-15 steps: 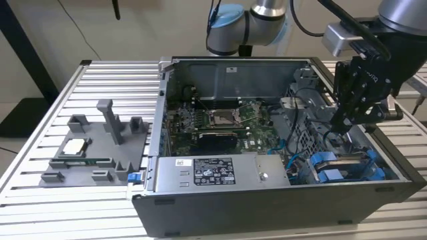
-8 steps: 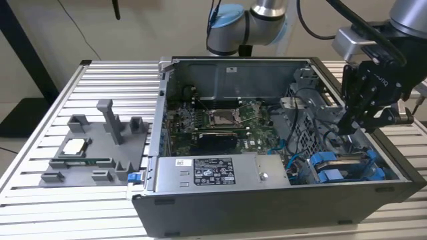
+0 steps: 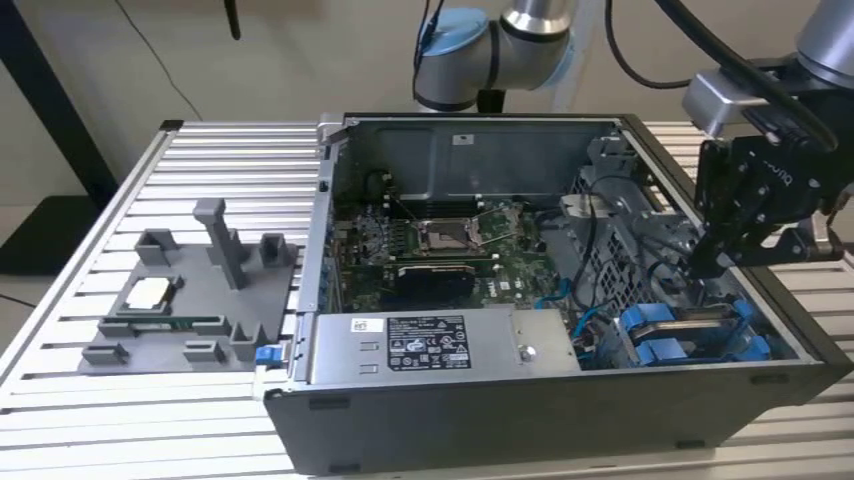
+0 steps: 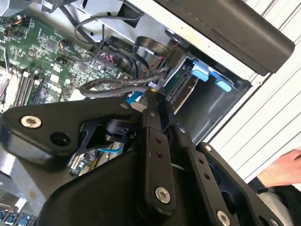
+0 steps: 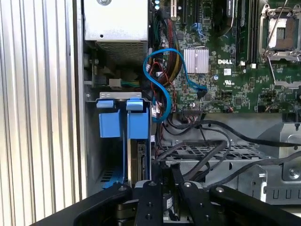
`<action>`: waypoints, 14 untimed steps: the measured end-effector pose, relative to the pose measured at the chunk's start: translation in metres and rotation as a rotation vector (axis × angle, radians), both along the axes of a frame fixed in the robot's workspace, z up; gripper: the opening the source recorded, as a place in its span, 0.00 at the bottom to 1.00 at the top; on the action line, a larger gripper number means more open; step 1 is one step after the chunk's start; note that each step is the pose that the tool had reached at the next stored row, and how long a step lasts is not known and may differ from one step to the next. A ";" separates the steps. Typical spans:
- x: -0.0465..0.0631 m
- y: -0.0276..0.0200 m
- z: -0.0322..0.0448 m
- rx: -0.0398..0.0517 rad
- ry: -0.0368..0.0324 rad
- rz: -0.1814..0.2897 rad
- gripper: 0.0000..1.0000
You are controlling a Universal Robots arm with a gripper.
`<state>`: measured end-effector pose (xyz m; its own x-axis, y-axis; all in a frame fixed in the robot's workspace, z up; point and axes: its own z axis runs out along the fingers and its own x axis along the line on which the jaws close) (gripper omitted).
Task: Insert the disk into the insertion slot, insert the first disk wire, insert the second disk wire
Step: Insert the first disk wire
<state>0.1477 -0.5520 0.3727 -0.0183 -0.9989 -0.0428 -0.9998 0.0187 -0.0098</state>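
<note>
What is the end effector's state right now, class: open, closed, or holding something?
End effector: most likely holding something, tips slightly apart inside the computer case.

A ribbed aluminium table [image 3: 214,160] stands before a plain beige wall [image 3: 307,50], evenly lit.

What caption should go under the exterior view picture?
The end effector hangs in the open computer case, near the disk's blue carrier.
</note>
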 end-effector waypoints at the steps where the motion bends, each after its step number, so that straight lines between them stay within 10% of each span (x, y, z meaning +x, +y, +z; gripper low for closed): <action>1: 0.001 -0.0003 -0.0009 -0.0022 0.0000 0.000 0.19; 14: 0.013 -0.0027 -0.0088 -0.0523 -0.0001 0.000 0.19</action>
<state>0.1607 -0.5547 0.3639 -0.0183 -0.9998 0.0095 -0.9998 0.0182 -0.0108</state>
